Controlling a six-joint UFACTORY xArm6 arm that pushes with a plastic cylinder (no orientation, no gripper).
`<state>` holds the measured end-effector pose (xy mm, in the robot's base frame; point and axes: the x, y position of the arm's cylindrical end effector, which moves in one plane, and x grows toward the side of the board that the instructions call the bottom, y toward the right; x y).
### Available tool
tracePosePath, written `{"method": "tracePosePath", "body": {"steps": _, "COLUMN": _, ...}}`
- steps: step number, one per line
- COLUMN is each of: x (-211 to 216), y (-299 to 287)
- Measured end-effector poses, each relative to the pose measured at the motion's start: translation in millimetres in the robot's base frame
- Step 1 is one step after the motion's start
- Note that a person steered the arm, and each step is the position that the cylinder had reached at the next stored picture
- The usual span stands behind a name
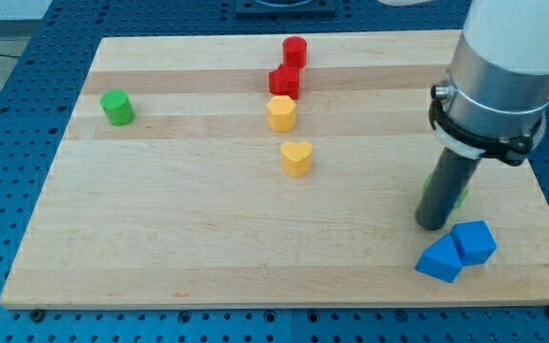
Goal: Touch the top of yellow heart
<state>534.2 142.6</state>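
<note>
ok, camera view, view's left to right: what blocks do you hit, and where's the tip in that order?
green cylinder → the central column, stacked too closely to order (red cylinder, red block, yellow hexagon, yellow heart) → my tip, far right of the heart, with a green block mostly hidden behind the rod → two blue blocks

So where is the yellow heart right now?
The yellow heart sits near the board's middle, just below the yellow hexagon, far left of my tip.

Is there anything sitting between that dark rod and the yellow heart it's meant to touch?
Nothing visible. My tip is far to the view's right of the yellow heart, with bare board between them. The yellow hexagonal block sits just above the heart, close to its top side, with the red blocks beyond it.
</note>
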Motion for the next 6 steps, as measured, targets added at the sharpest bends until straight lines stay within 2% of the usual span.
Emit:
{"method": "tracePosePath", "body": {"steps": 1, "x": -18.9, "y": -44.9}}
{"method": "tracePosePath", "body": {"steps": 2, "x": -53.2, "y": -5.3}}
{"method": "tracePosePath", "body": {"steps": 3, "x": -57.8, "y": 51.6}}
{"method": "tracePosePath", "body": {"steps": 4, "x": -42.2, "y": 81.2}}
{"method": "tracePosePath", "body": {"steps": 5, "x": -45.8, "y": 79.3}}
{"method": "tracePosePath", "body": {"steps": 6, "x": -77.7, "y": 6.1}}
